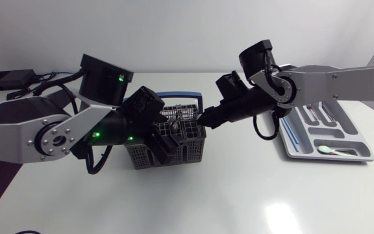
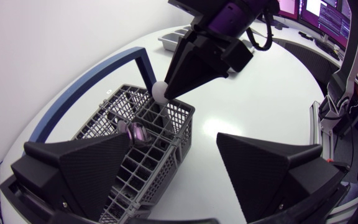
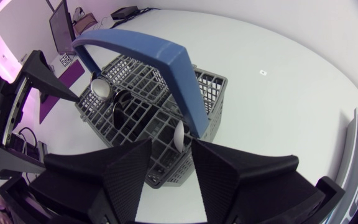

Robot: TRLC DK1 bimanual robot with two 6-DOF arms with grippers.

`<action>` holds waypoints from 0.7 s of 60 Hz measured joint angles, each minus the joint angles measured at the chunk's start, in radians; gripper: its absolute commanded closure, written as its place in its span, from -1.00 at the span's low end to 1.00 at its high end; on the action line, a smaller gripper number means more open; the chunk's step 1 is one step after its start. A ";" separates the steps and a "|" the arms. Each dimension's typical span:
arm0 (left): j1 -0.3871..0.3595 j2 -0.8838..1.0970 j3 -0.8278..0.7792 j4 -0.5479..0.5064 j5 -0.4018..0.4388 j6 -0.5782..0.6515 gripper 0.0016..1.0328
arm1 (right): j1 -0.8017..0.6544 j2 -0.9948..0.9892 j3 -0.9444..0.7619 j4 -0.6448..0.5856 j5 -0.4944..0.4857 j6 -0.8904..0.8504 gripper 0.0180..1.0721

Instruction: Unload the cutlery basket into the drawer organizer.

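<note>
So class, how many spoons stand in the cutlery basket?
3 clearly: a white spoon between the right fingers, two metal spoons beside the left fingers. Others may be hidden in the cutlery basket.

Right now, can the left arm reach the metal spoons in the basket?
Probably yes: the left gripper hangs open over the basket, one finger beside the spoons. The right gripper, partly open around a white utensil at the far corner, leaves them free.

A white table (image 1: 239, 195) fills most of the frame, and at the upper left of the frame a flat black box (image 1: 8, 79) lies on it, with dark cables (image 1: 44, 81) trailing off to its right.
</note>
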 measured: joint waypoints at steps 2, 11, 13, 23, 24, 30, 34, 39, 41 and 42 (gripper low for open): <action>-0.001 0.000 0.000 0.000 0.000 0.000 -0.89 | 0.000 0.000 0.000 0.000 0.004 0.000 0.06; -0.002 0.000 0.000 0.000 0.000 0.000 -0.89 | 0.000 0.000 0.000 0.004 0.006 0.000 0.15; -0.002 0.000 0.000 0.000 0.000 0.000 -0.89 | 0.000 0.000 0.000 0.004 0.006 0.000 0.15; -0.002 0.000 0.000 0.000 0.000 0.000 -0.89 | 0.000 0.000 0.000 0.006 0.007 0.000 0.27; -0.002 0.000 0.000 0.000 0.000 0.000 -0.89 | 0.000 0.000 0.000 0.007 0.007 0.000 0.28; -0.002 0.000 0.000 0.000 0.000 0.000 -0.89 | 0.000 0.000 0.000 0.011 0.010 0.000 0.29; -0.002 0.000 0.000 0.000 0.000 0.000 -0.89 | 0.000 0.002 0.000 0.012 0.011 0.000 0.29; -0.002 0.000 0.000 0.000 0.000 0.000 -0.89 | 0.000 0.007 0.000 0.012 0.011 0.000 0.29; -0.002 0.000 0.000 0.000 0.000 0.000 -0.89 | 0.000 0.010 0.000 0.012 0.013 0.000 0.29; -0.002 0.000 0.000 0.000 0.000 0.000 -0.89 | 0.000 0.011 0.001 0.012 0.013 0.000 0.29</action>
